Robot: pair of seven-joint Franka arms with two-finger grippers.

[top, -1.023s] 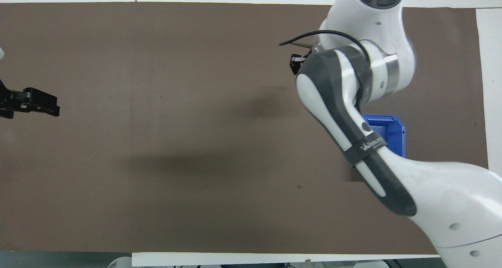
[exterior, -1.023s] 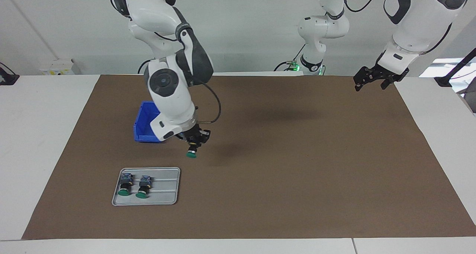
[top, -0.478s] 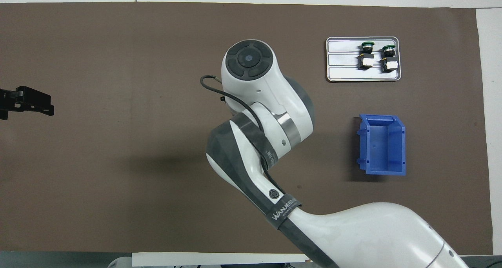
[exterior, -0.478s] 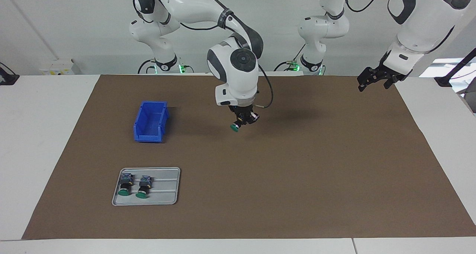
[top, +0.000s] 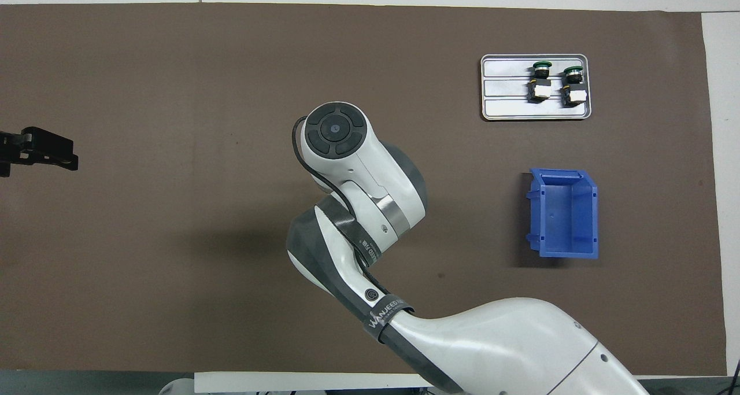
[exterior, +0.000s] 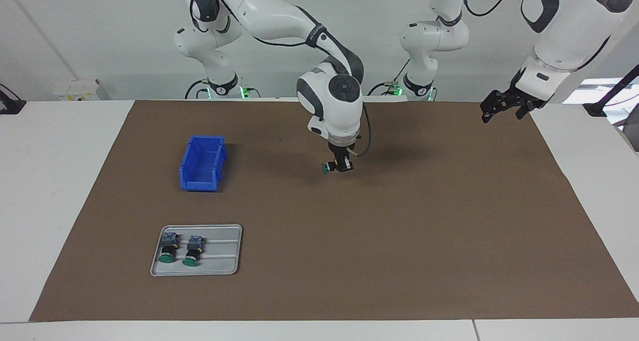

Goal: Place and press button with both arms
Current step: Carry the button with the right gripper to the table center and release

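A button [exterior: 326,169] with a green cap hangs sideways just above the middle of the brown mat [exterior: 399,231]. My right gripper [exterior: 342,166] is shut on the button's black body and points straight down. In the overhead view the right arm's wrist [top: 335,135] hides both that gripper and the button. My left gripper [exterior: 503,109] waits open with nothing in it, raised over the mat's edge at the left arm's end of the table. It also shows as the left gripper [top: 70,157] at the side of the overhead view.
A grey metal tray [exterior: 224,253] holding two more green-capped buttons [exterior: 168,248] lies at the right arm's end, farther from the robots. The tray [top: 503,88] also shows from overhead. A blue bin [exterior: 202,164] stands nearer to the robots than the tray.
My right arm has carried the button from beside the blue bin to over the mat's middle and lowered it. The button now lies sideways in the grip. The left gripper has barely shifted.
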